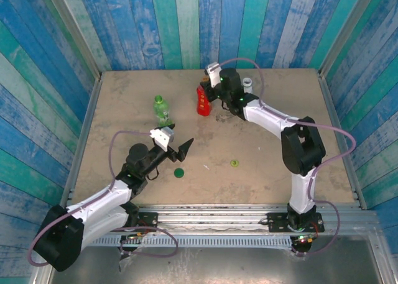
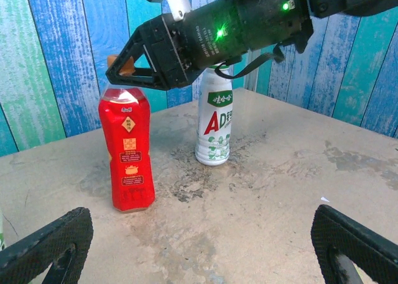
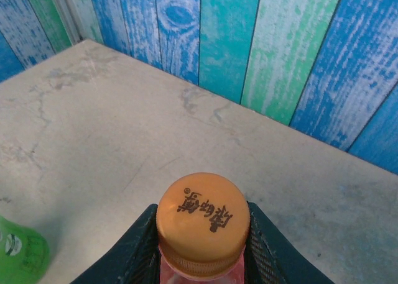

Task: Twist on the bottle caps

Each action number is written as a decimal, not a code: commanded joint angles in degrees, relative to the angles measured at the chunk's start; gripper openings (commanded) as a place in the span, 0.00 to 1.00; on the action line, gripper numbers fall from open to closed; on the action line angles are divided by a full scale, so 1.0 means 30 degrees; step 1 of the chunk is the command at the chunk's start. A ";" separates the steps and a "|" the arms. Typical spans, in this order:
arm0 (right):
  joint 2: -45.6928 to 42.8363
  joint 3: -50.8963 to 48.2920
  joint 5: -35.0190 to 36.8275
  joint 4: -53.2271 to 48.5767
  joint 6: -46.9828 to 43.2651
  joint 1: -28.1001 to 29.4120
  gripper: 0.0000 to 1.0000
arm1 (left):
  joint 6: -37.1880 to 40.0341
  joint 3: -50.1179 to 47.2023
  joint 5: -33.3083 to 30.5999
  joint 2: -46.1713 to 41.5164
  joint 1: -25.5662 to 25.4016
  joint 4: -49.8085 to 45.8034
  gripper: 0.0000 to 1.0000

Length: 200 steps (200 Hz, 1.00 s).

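My right gripper (image 3: 202, 234) is pinched on the orange cap (image 3: 203, 217), which sits on top of the red bottle (image 2: 127, 150) near the back of the table (image 1: 124, 104), just beside the white bottle (image 2: 216, 119). My left gripper (image 2: 199, 234) hangs spread wide, holding nothing. The dark green cap (image 1: 179, 172) and the yellow-green cap (image 1: 234, 163) lie loose on the table.

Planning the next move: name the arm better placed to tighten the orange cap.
Right. Its pincer is shut on the orange cap atop the red bottle; the left pincer is open, apart from it.
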 commanded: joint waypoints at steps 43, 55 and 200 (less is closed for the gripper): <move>-0.0194 0.0170 -0.0557 -0.0609 -0.0827 -0.0014 0.52 | 0.0281 0.0397 0.0142 0.0289 -0.0027 -0.0075 0.94; -0.0573 0.0093 -0.0630 -0.0622 -0.0876 -0.0019 0.58 | 0.0322 0.0468 0.0359 0.0463 -0.0024 0.0038 0.94; -0.8637 -0.5548 0.2650 -0.2901 -0.0519 -0.2513 0.86 | 0.0136 0.2692 0.1872 0.6287 -0.1878 0.3431 0.94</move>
